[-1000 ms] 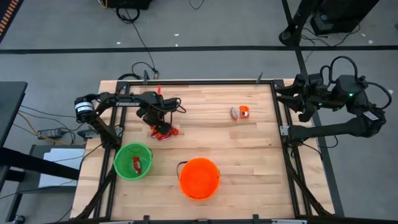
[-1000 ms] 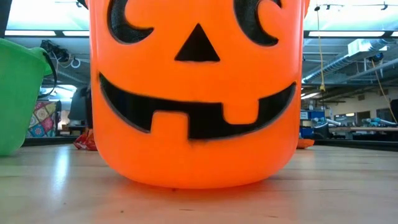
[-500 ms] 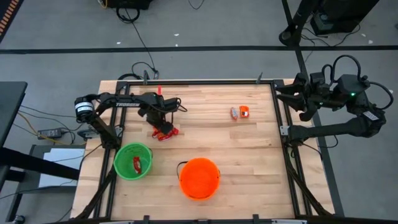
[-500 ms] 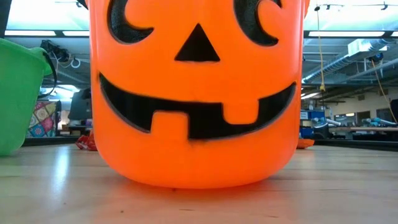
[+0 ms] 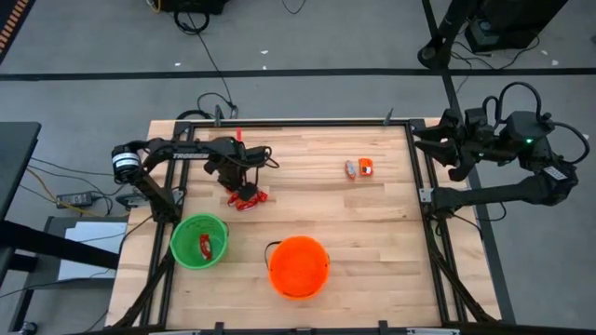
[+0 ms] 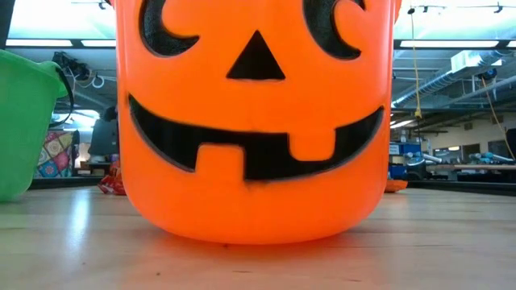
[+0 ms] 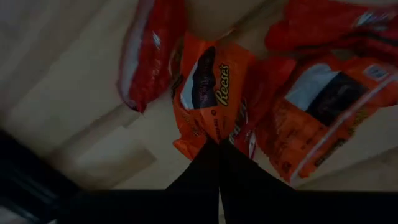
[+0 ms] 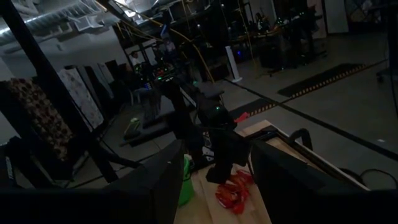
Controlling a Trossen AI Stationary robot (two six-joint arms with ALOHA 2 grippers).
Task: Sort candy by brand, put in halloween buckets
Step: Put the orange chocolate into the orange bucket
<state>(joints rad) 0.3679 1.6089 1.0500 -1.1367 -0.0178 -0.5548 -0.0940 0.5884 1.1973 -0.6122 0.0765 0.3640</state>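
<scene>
A small pile of candy (image 5: 248, 196) in red and orange wrappers lies on the wooden table at the left, far of the green bucket (image 5: 198, 241). My left gripper (image 5: 241, 189) stands over the pile, pointing down, shut on an orange Reese's wrapper (image 7: 206, 93). A red piece (image 5: 205, 246) lies inside the green bucket. The orange pumpkin bucket (image 5: 298, 266) stands near the front edge and fills the low view (image 6: 254, 121). Two more pieces (image 5: 359, 167) lie at the far right. My right gripper (image 5: 438, 149) waits open beyond the table's right edge. My left gripper pinches the orange Reese's wrapper by one short end (image 7: 210, 140) between its two shut fingers (image 7: 202, 171). The fingers come from above, pointing down. The wrapper stretches away from the fingertips among the other pieces; whether it is clear of the table I cannot tell.
A red wrapper (image 7: 149, 56) and another orange wrapper (image 7: 317, 112) lie close beside the held piece. Bare wood lies between the pile and the two buckets. A dark metal frame (image 5: 419, 186) borders the table.
In the low view the candy to the left of the orange bucket stands a little higher than before. Both arms stay nearly where they were.
</scene>
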